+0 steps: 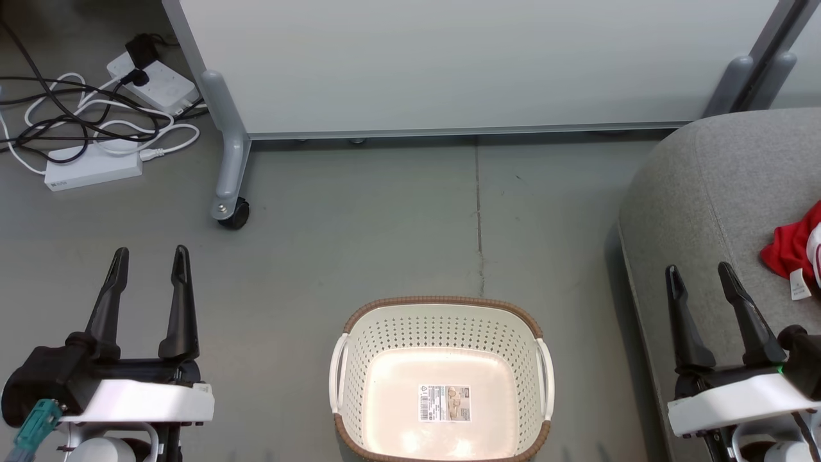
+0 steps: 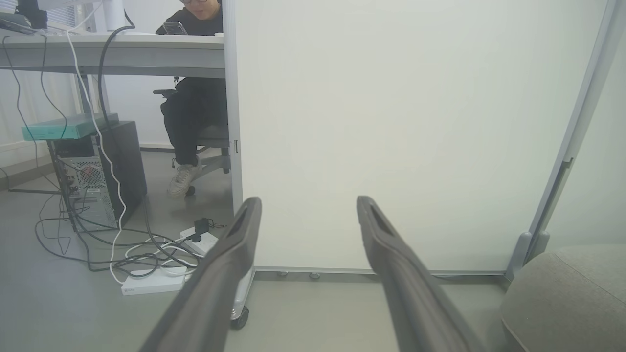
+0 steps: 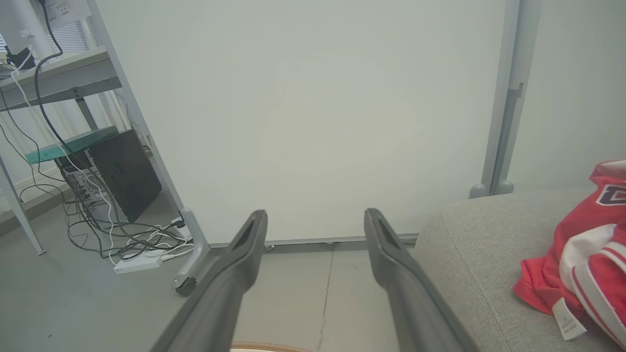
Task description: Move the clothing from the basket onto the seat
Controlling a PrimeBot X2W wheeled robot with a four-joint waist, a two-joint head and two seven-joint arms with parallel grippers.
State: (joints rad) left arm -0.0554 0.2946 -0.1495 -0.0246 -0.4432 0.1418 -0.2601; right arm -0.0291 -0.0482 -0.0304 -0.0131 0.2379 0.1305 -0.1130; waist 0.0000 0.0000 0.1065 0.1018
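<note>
Between left gripper (image 1: 151, 251) and right gripper (image 1: 698, 268), both spread and holding nothing, the head view shows the laundry basket (image 1: 442, 300) bare; left wrist view, partition panel (image 2: 391, 122) ahead; right wrist view, red jersey (image 3: 587, 220) right of that gripper on the grey seat (image 3: 479, 254), possibly overhanging out of frame; a brushing arm could drag it off.

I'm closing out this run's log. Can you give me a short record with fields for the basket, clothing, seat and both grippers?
basket: on the floor, holds no clothing, sticker showing on its floor
clothing: red, lying on the seat
seat: right of the basket
left gripper: open, holding nothing
right gripper: open, holding nothing
task: looks done
</note>
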